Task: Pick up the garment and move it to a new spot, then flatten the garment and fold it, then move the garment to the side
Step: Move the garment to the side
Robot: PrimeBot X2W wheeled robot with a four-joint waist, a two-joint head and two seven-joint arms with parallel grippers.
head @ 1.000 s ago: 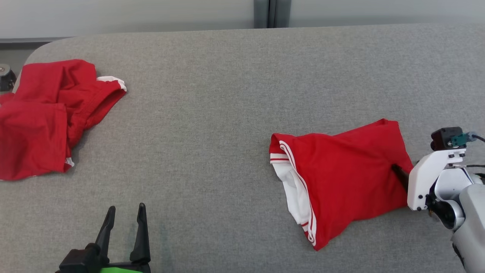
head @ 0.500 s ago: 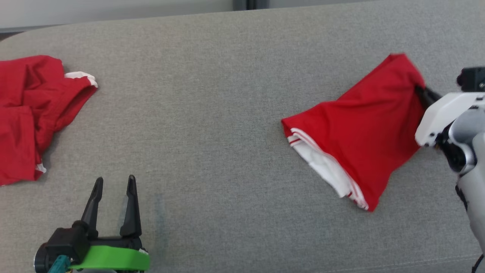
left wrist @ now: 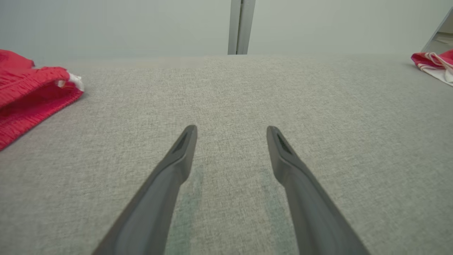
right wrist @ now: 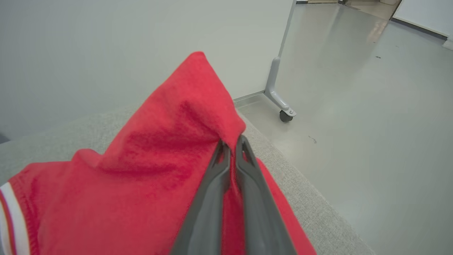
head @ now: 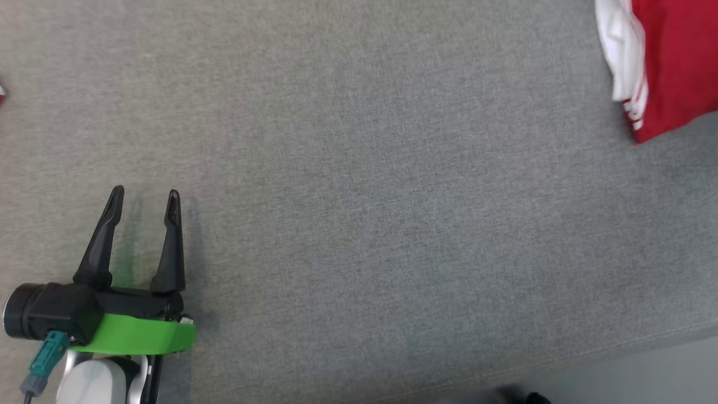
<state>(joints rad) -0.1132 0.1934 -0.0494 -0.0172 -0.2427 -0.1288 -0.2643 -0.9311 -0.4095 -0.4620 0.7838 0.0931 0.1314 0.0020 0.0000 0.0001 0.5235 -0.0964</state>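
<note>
Spanning both views, the grey table carries the red garment at its right edge, bunched into a peak, with white lining and striped trim. The right claw is pinched shut on its fold. The left claw is spread wide, holding nothing.

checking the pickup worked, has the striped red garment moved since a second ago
Yes. The camera shifted too, but against the other red garment, the striped garment now sits farther to the robot's right, pinched by the shut right gripper.
</note>
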